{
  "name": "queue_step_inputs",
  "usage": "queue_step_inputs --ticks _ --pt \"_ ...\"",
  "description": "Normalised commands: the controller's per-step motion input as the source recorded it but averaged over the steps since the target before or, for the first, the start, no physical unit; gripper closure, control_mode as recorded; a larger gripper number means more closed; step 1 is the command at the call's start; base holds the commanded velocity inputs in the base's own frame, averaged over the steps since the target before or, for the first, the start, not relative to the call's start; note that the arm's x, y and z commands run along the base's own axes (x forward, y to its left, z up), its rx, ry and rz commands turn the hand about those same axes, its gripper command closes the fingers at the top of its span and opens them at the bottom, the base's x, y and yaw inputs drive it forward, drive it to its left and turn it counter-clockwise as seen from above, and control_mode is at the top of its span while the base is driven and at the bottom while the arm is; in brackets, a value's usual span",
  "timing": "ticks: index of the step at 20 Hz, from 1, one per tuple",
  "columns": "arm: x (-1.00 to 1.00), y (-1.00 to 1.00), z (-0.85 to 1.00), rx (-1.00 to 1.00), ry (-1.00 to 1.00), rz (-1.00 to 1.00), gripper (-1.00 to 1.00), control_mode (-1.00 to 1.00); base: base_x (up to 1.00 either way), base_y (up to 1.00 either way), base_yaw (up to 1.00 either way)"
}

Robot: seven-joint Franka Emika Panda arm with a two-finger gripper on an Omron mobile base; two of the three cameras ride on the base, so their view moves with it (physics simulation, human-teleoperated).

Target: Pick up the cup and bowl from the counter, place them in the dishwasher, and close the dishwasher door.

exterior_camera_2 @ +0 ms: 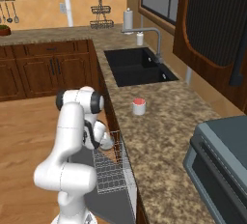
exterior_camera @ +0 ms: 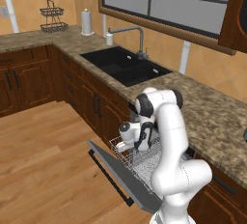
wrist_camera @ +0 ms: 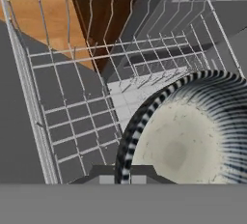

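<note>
One cup [exterior_camera_2: 139, 106] stood on the tabletop [exterior_camera_2: 159, 141], white with a reddish inside, near the tabletop's front edge and just past the near corner of the single black sink [exterior_camera_2: 137, 66]. One bowl [wrist_camera: 193, 136] was in play, pale and speckled inside with a dark ribbed rim, held low over the one white wire rack [exterior_camera: 140, 158] of the dishwasher [exterior_camera_2: 113, 175]. The gripper [wrist_camera: 123, 177] was clamped on the bowl's rim, its fingers drawn almost together with the rim between them. In the right base view the bowl [exterior_camera_2: 107, 142] showed beside the rack's far end, close under the tabletop's front edge.

The dishwasher door [exterior_camera: 113, 170] hung dropped open, its grey inner face up and one black bar handle [exterior_camera: 108, 177] along its outer edge. The rack sat pulled out over the door, and from the hand view its grid lay bare to the left of the bowl, with the wire side wall rising along that edge.

The tabletop was brown speckled stone, running in an L along dark wooden cabinets [exterior_camera: 26, 80]. One faucet [exterior_camera: 132, 35] stood behind the sink, one white roll [exterior_camera: 87, 22] and one wire stand [exterior_camera: 53, 18] towards the far corner. The floor [exterior_camera: 43, 170] was light wood, broad and open beside the door. A dark appliance [exterior_camera_2: 222, 165] sat at the near right end of the tabletop.
</note>
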Motion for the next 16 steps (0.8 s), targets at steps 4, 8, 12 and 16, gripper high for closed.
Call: queue_step_inputs --ticks 4,8,12,16 --pt "0.53 -0.1 -0.2 0.01 0.01 -0.01 1.0 -1.0 0.0 0.0 0.0" --pt "0.38 -0.01 -0.3 0.02 0.04 0.0 1.0 -1.0 0.0 0.0 0.0" --pt "0.34 0.0 -0.41 0.03 0.07 0.0 1.0 -1.0 0.0 0.0 0.0" --pt "0.3 0.0 -0.44 0.01 0.07 0.0 1.0 -1.0 0.0 0.0 0.0"
